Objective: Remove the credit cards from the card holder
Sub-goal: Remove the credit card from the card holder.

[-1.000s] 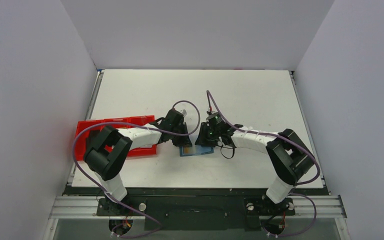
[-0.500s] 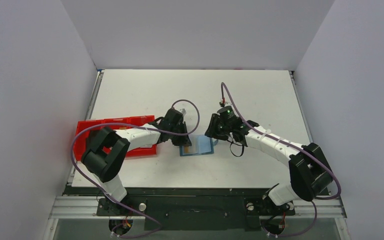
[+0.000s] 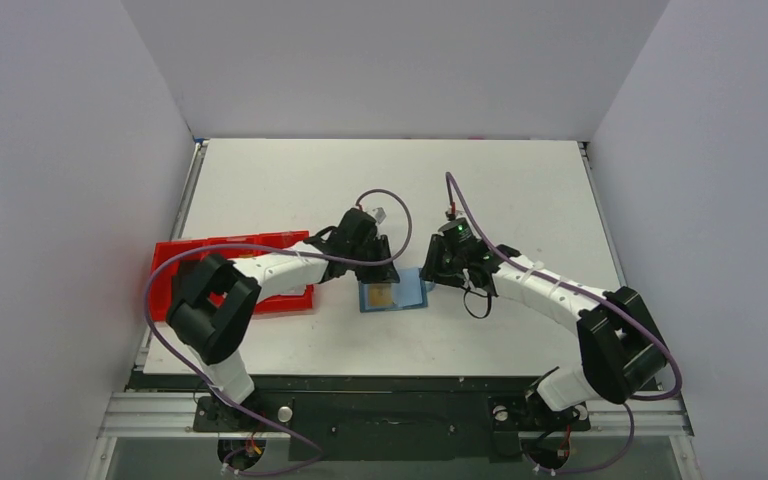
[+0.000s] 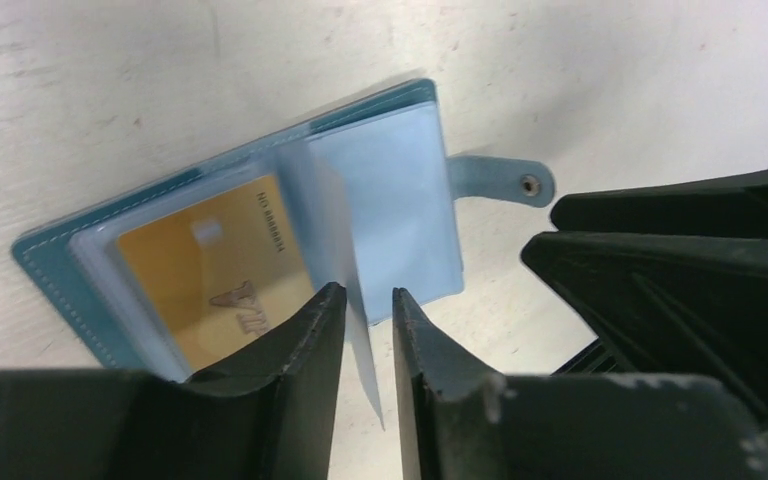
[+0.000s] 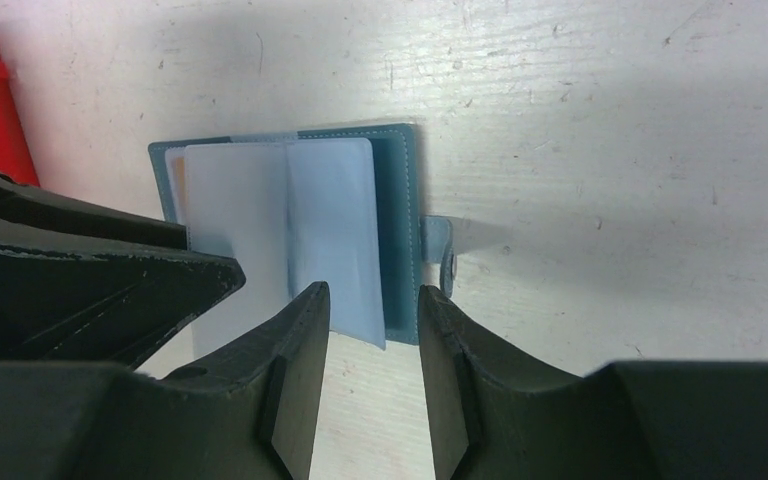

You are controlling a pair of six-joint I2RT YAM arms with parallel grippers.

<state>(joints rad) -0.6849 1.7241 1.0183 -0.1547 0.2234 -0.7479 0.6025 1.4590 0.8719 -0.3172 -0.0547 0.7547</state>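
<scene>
The blue stitched card holder (image 3: 393, 295) lies open and flat on the scuffed white table (image 3: 500, 190), between the two arms and beside a red plastic tray (image 3: 175, 262). A gold card (image 4: 210, 270) sits under a clear sleeve. The left gripper (image 4: 367, 295) has its fingers slightly apart, with a thin clear leaf (image 4: 360, 330) standing loose between them. The right gripper (image 5: 368, 295) has its fingers apart over the holder's edge, near the snap tab (image 5: 440, 255).
</scene>
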